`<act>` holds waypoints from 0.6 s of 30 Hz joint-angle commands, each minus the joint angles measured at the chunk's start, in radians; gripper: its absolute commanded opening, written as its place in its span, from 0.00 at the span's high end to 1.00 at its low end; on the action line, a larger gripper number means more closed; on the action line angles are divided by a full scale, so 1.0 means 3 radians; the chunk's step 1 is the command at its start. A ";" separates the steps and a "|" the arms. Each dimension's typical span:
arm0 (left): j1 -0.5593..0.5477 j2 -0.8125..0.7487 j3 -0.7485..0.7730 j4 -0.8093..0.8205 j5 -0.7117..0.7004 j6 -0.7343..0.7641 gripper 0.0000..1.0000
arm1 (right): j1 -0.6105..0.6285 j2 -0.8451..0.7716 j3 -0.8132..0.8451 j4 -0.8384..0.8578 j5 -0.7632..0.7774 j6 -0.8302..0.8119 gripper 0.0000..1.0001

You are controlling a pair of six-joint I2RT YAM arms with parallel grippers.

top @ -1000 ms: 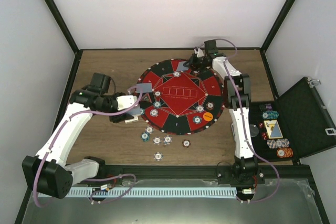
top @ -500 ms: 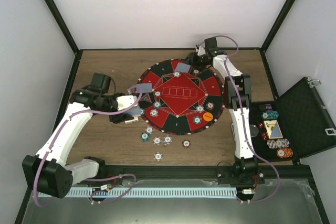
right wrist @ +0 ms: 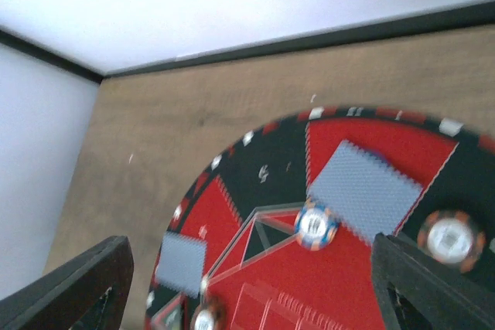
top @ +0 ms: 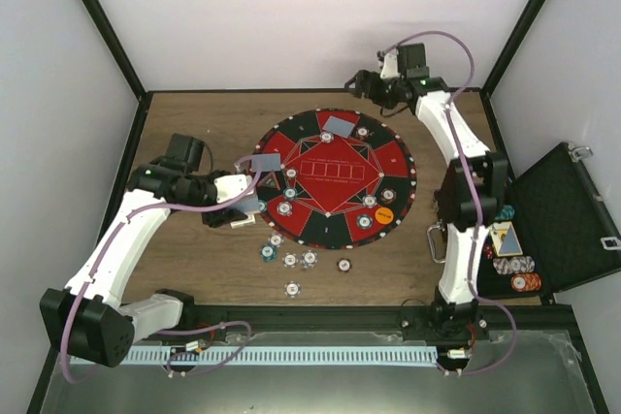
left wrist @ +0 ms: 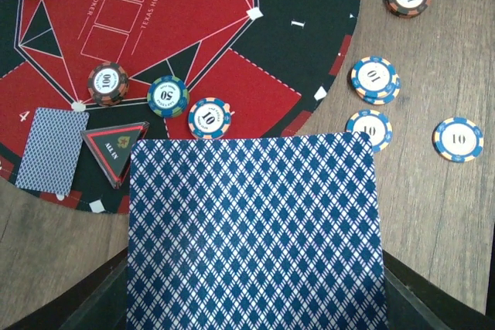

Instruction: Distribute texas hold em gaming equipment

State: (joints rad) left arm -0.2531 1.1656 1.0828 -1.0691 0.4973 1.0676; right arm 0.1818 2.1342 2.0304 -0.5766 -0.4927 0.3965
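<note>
Card, blue diamond-lattice back

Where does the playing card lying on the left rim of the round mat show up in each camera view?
Top external: the card lies on the mat's left rim.
Left wrist: the card is at the left edge, beside the black triangle marker.
Right wrist: the card is at lower left, small and blurred.
Shared landmark: the red-and-black mat, in all three views.

Mat: TEXAS HOLD EM POKER. Chips: 100, 50, 10.
</note>
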 commanded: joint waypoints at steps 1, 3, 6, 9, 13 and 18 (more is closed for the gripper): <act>0.0020 -0.0031 0.0123 0.0010 0.0144 -0.0067 0.96 | 0.0296 -0.0737 -0.0991 0.0332 -0.0281 0.0099 0.13; 0.0023 -0.0026 0.0118 0.0023 0.0174 -0.0077 0.96 | 0.0476 -0.1195 -0.1593 0.0687 -0.0581 0.0314 0.11; 0.0020 -0.0033 0.0119 0.0038 0.0203 -0.0102 0.96 | 0.0759 -0.1692 -0.2342 0.1157 -0.0843 0.0685 0.09; 0.0020 -0.0048 0.0121 0.0031 0.0227 -0.0106 0.96 | 0.1072 -0.1983 -0.2852 0.1524 -0.1022 0.1014 0.09; 0.0020 -0.0067 0.0104 0.0022 0.0231 -0.0110 0.96 | 0.1446 -0.2173 -0.3264 0.1971 -0.1122 0.1352 0.09; 0.0020 -0.0101 0.0082 0.0006 0.0250 -0.0111 0.96 | 0.1751 -0.2096 -0.3299 0.2155 -0.1093 0.1513 0.11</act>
State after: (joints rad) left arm -0.2512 1.1599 1.0920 -1.0683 0.5297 1.0389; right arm 0.6559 1.5082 1.0286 -0.0574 -0.7967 0.7673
